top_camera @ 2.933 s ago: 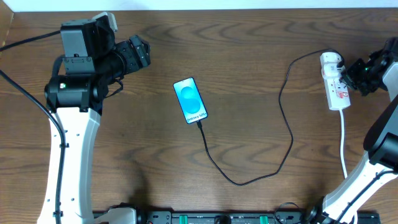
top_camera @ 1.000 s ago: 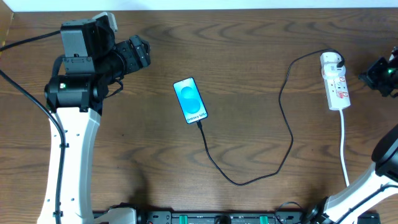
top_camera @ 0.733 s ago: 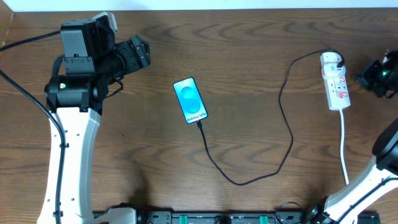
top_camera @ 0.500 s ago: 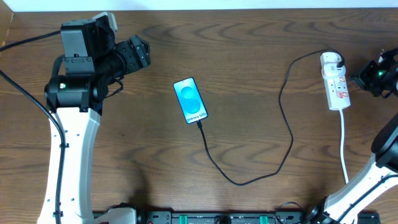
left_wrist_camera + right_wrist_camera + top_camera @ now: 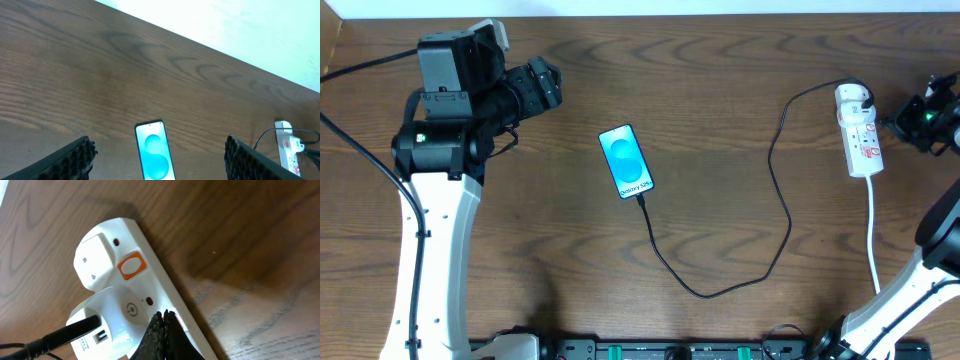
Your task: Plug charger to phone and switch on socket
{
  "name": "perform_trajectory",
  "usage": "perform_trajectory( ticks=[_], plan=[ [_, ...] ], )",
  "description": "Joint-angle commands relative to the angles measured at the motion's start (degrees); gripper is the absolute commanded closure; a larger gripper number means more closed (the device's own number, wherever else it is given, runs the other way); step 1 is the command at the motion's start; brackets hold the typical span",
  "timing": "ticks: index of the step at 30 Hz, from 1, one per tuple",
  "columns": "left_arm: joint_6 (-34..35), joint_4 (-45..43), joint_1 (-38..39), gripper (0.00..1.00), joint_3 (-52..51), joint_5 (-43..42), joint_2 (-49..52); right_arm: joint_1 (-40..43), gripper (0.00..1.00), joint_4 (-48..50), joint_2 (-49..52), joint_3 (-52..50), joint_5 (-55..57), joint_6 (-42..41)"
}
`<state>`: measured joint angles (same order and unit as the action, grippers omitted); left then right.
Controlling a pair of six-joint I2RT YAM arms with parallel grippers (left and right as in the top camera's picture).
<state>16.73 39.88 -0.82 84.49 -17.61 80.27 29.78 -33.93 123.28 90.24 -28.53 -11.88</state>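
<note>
The phone [image 5: 626,161] lies face up at the table's middle, its blue screen lit; it also shows in the left wrist view [image 5: 155,155]. The charger's black cable [image 5: 787,215] loops from the phone's lower edge to a white plug [image 5: 853,97] on the socket [image 5: 861,142]. My left gripper [image 5: 552,85] hangs open far left of the phone, with nothing between its fingers [image 5: 75,160]. My right gripper [image 5: 898,122] is shut and empty just right of the socket. Its tips [image 5: 165,315] sit over the socket's face [image 5: 150,275], beside the plug [image 5: 107,312] and below an orange switch [image 5: 132,266]. Contact cannot be told.
The socket's white cord [image 5: 873,240] runs down to the table's front edge. The right arm [image 5: 920,270] rises at the front right corner. The left arm [image 5: 440,200] stands along the left side. A black rail [image 5: 670,352] lines the front edge.
Over the last second my right gripper has moved left, back toward the socket, after pulling away from it. The left arm, phone and cable have not moved.
</note>
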Motion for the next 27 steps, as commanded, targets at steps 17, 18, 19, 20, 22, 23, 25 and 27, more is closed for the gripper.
perform_trajectory(
  ticks=[17, 18, 19, 20, 22, 23, 25, 27],
  plan=[
    [-0.13, -0.02, -0.13, 0.16, 0.28, 0.76, -0.44, -2.14, 0.99, 2.21, 0.63, -1.25, 2.05, -2.05],
    [-0.13, -0.02, -0.13, 0.16, 0.28, 0.76, -0.44, -2.14, 0.99, 2.29, 0.68, -1.4, 2.03, -2.03],
    [-0.13, -0.02, -0.13, 0.16, 0.28, 0.76, -0.44, -2.19, 0.99, 2.29, 0.74, -1.44, 2.05, -2.03],
    [-0.13, -0.02, -0.13, 0.16, 0.28, 0.76, -0.44, -2.27, 0.99, 2.29, 0.94, -1.44, 2.05, -2.03],
    [-0.13, -0.02, -0.13, 0.15, 0.28, 0.76, -0.44, -2.49, 0.99, 2.29, 1.4, -1.44, 2.03, -2.03],
    [-0.13, -0.02, -0.13, 0.15, 0.28, 0.76, -0.44, -2.64, 0.99, 2.29, 1.75, -1.44, 2.03, -2.03],
    [-0.13, -0.02, -0.13, 0.16, 0.28, 0.76, -0.44, -2.91, 0.99, 2.34, 2.56, -1.44, 1.86, -2.05],
    [-0.13, -0.02, -0.13, 0.16, 0.28, 0.76, -0.44, -3.17, 0.99, 2.32, 3.19, -1.44, 1.53, -2.03]
  ],
)
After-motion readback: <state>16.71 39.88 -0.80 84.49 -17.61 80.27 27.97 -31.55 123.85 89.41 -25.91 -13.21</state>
